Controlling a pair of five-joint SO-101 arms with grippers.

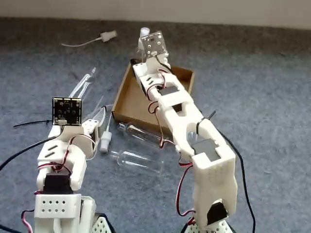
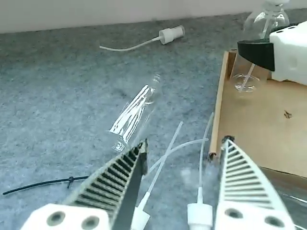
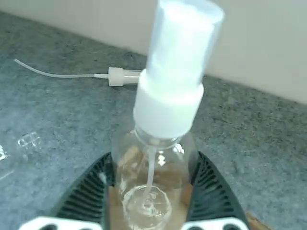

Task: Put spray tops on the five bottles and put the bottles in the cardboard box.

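My right gripper (image 3: 154, 160) is shut on a clear bottle (image 3: 153, 191) that stands upright and carries a white spray top (image 3: 175, 72). In the high view this bottle (image 1: 144, 35) is at the far edge of the cardboard box (image 1: 130, 103). My left gripper (image 2: 186, 143) is open, low over the carpet just left of the box (image 2: 254, 120). Two loose spray tops (image 2: 199, 211) with thin tubes lie between its fingers. An uncapped bottle (image 2: 134, 112) lies on the carpet beyond it. Two more bare bottles (image 1: 141, 133) (image 1: 136, 161) lie in front of the box.
Another loose spray top (image 1: 108, 35) with its tube lies on the grey carpet at the far left, also seen from the right wrist (image 3: 122, 76). A black cable tie (image 2: 43, 184) lies near the left gripper. A pale wall borders the far side.
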